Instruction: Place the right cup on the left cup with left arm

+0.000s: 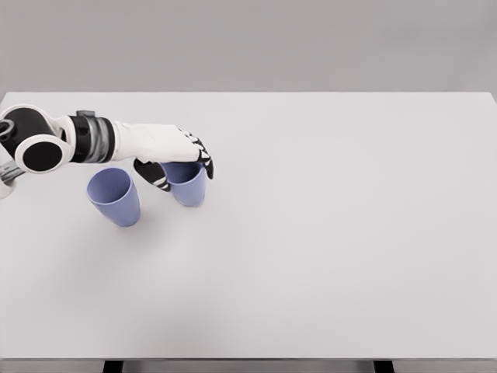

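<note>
Two periwinkle-blue cups stand upright on the white table (pixel 326 233). The left cup (pixel 115 197) is free, its open mouth facing up. The right cup (pixel 189 187) stands a short way to its right. My left hand (pixel 183 169) reaches in from the left over this right cup, fingers curled down around its rim, thumb on the near-left side and the other fingers on the far-right side. The hand covers the rim's upper part. The cup's base looks level with the table; whether it is lifted I cannot tell.
The white forearm and black-and-white elbow joint (pixel 43 148) lie along the left edge, just behind the left cup. The table's far edge meets a grey wall.
</note>
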Controlling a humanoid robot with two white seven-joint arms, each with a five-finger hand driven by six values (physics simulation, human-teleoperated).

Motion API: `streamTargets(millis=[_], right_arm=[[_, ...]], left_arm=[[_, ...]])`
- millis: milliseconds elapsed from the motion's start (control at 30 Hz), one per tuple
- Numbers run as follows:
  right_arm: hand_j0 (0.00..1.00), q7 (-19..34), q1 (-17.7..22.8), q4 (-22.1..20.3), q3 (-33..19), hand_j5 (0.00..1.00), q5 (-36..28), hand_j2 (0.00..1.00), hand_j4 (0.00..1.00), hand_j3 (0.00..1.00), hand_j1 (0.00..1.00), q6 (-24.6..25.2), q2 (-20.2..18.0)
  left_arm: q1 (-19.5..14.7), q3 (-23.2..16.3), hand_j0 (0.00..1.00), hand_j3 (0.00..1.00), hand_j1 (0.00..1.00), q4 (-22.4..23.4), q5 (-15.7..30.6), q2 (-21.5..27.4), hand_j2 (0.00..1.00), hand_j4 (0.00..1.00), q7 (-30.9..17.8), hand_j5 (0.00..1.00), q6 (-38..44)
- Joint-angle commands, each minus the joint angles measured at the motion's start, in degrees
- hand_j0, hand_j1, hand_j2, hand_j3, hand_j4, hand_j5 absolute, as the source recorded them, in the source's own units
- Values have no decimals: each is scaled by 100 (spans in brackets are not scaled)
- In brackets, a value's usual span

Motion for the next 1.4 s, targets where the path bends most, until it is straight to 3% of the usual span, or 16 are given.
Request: streamTargets(millis=[0, 467, 1367], right_arm=[[100, 1, 0, 0, 0, 100, 0, 100, 100, 100, 100, 3, 0], [100, 1, 0, 0, 0, 100, 0, 100, 100, 100, 100, -5, 0], [100, 1, 0, 0, 0, 100, 0, 100, 100, 100, 100, 3, 0]], left_arm=[[-9, 15, 67, 67, 67, -20, 34, 40, 67, 67, 1, 67, -18], [-70, 287, 67, 67, 67, -222, 201, 410, 67, 67, 1, 67, -273], [-721, 252, 67, 67, 67, -345, 957, 1227, 67, 67, 1, 67, -1258]])
